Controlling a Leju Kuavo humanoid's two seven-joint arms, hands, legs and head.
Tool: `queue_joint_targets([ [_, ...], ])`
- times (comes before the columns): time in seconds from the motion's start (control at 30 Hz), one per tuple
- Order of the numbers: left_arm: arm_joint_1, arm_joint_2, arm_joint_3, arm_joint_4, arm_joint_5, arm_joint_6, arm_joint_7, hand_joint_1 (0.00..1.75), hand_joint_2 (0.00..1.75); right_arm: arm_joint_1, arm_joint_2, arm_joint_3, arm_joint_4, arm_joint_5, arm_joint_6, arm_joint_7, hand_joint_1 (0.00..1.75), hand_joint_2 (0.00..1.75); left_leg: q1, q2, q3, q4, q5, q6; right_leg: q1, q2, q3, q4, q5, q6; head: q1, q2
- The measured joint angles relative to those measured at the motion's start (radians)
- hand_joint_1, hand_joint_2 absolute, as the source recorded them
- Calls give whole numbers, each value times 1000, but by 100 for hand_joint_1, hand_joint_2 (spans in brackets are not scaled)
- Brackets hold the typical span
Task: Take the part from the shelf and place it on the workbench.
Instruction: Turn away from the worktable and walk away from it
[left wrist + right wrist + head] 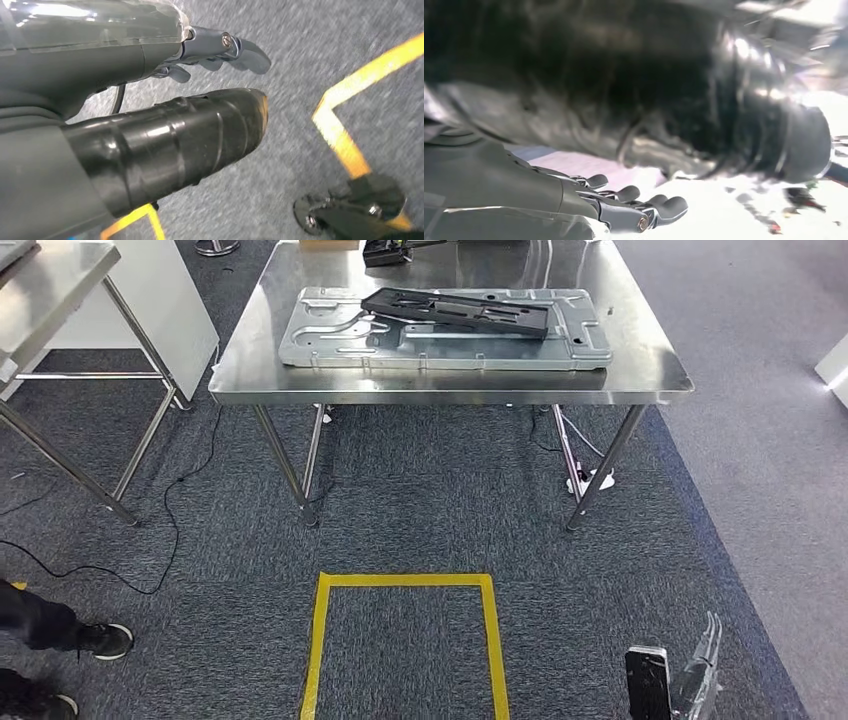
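Note:
A long black part [455,312] lies flat on a silver stamped metal plate [330,340], which rests on the steel workbench [640,365] ahead of me. My right hand [680,680] hangs low at the lower right, well short of the bench; in the right wrist view the hand [624,205] has its fingers [669,206] stretched out and nothing in them. That picture is blurred. My left hand [150,100] hangs over the grey carpet, fingers [240,50] apart from the thumb, holding nothing.
A yellow tape square [405,640] marks the carpet in front of the bench; its tape [345,140] lies near my left hand. A second steel table [60,280] and a white panel [170,300] stand left. A person's shoes [100,640] and cables [170,530] are at lower left.

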Motion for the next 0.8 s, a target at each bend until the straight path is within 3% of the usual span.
queue_joint_targets([
  [0.07,1,0,0,0,-4,-4,0,0,0,-44,-9,-62,143,18,6,4,0,0,0,0,-38,124,-88,-4,5,-1,-22,1,16,-8,0,0],
  [0.1,1,0,0,0,-6,-5,0,0,0,-67,-17,-95,227,27,4,3,0,0,0,0,-48,173,-110,-5,7,-2,-33,3,23,-9,0,0],
  [0.13,1,0,0,0,-8,-7,0,0,0,-88,-27,-130,315,36,0,0,0,0,0,0,-43,194,-113,-4,9,-3,-44,6,29,-8,0,0],
  [0.17,1,0,0,0,-10,-8,0,0,0,-106,-39,-163,404,44,-8,-6,0,0,-1,0,-20,177,-97,-3,11,-4,-54,12,34,-7,0,0],
  [0.23,1,0,0,0,-10,-8,1,0,0,-133,-61,-215,550,56,-22,-14,0,0,-2,-1,69,52,-49,5,11,-5,-72,26,39,-3,0,0],
  [0.3,0,2,0,0,-10,-9,0,0,0,-153,-79,-255,668,67,-26,5,0,0,-7,-2,139,-62,-32,16,12,-5,-86,39,45,5,0,0],
  [0.33,-1,3,0,0,-10,-9,0,0,0,-161,-88,-272,721,74,-24,26,0,0,-10,-2,151,-87,-34,21,12,-5,-90,43,49,11,0,0],
  [0.43,-1,3,0,0,-10,-9,-1,0,0,-169,-108,-314,846,83,-11,76,0,0,-10,-1,144,-99,-20,38,12,-3,-94,45,54,31,1,0],
  [0.5,-1,3,0,0,-10,-9,-1,0,0,-166,-117,-331,904,83,-5,83,0,0,-5,1,135,-108,-1,53,9,1,-113,92,2,42,1,0],
  [0.57,-1,3,0,0,-10,-9,-1,0,0,-167,-124,-344,949,82,5,102,0,0,-6,4,117,-106,13,61,2,3,-152,208,-87,52,1,0],
  [0.6,-2,3,0,0,-10,-9,0,0,0,-167,-127,-351,966,78,15,121,0,0,-7,5,107,-104,19,61,-2,3,-167,266,-116,56,1,0],
  [0.63,-2,3,0,0,-10,-9,0,0,0,-167,-128,-360,981,71,27,145,0,0,-7,6,97,-101,24,60,-5,3,-170,300,-125,61,1,0],
  [0.67,-1,3,0,0,-10,-9,0,0,0,-168,-128,-371,995,60,39,172,0,0,-7,6,88,-96,28,59,-9,3,-154,297,-114,64,1,0],
  [0.7,-1,3,0,0,-9,-9,0,0,0,-168,-127,-383,1006,48,48,196,0,0,-6,6,80,-91,31,56,-13,3,-119,255,-91,66,1,0],
  [0.77,-2,3,0,0,-9,-9,0,0,0,-170,-121,-414,1024,28,59,244,0,0,-5,5,65,-78,35,49,-17,4,-27,118,-50,66,1,0],
  [0.8,-2,3,1,0,-8,-9,0,0,0,-171,-117,-430,1032,23,61,267,0,0,-6,5,60,-73,37,43,-16,6,1,71,-39,61,1,0],
])
